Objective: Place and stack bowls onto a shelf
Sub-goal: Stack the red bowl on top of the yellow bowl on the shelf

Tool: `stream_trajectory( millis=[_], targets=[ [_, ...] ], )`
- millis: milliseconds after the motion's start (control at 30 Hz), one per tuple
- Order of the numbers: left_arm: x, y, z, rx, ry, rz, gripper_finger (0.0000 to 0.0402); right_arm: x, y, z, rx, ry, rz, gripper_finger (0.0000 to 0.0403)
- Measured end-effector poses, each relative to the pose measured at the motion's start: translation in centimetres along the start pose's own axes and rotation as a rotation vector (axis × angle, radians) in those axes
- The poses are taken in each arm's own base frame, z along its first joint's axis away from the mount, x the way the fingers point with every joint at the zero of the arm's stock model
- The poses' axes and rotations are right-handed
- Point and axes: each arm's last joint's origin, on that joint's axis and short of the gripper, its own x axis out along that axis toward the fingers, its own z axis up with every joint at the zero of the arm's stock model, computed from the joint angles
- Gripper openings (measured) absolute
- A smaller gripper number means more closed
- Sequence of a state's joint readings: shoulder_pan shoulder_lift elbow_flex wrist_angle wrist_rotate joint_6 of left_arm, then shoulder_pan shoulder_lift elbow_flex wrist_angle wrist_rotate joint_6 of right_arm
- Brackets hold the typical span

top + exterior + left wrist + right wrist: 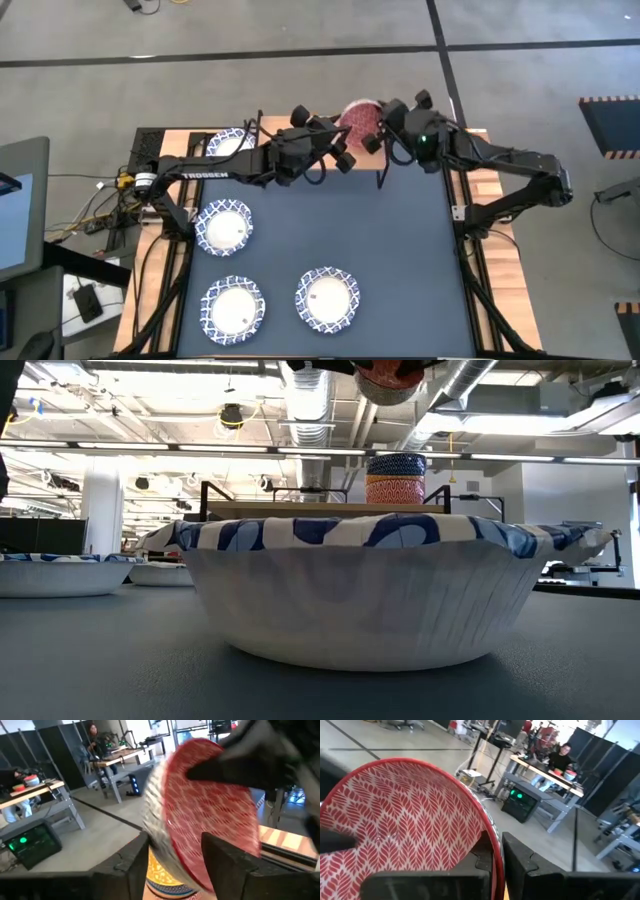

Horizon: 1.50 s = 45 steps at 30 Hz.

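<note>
A red patterned bowl [357, 120] hangs tilted above the back of the table, over the light-wood shelf [320, 510]. My right gripper [375, 137] is shut on its rim, which runs between the fingers in the right wrist view [496, 862]. My left gripper [345, 150] is open, and its fingers [225, 865] straddle the bowl's [210, 810] opposite edge. A yellow bowl [167, 882] sits just below. The low view shows a stack of small bowls [396, 477] on the shelf. A white blue-rimmed bowl [230, 143] lies beside the shelf's left end.
Four white blue-rimmed bowls lie on the dark-blue tabletop: back left, left, front left [232, 308] and front centre [327, 298]. The front one fills the low view [360, 595]. People sit at desks in the room behind [562, 755].
</note>
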<state>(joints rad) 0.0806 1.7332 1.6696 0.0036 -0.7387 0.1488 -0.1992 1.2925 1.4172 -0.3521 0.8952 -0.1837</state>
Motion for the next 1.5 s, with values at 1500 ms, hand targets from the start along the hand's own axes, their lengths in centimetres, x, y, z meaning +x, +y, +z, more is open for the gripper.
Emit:
stream_trajectory(
  millis=[1500],
  targets=[
    [-1.3, 1.9, 0.2, 0.075, 0.102, 0.005, 0.0173, 13.6, -7.7, -4.1, 0.301, 0.771, 0.354, 0.0058]
  ],
)
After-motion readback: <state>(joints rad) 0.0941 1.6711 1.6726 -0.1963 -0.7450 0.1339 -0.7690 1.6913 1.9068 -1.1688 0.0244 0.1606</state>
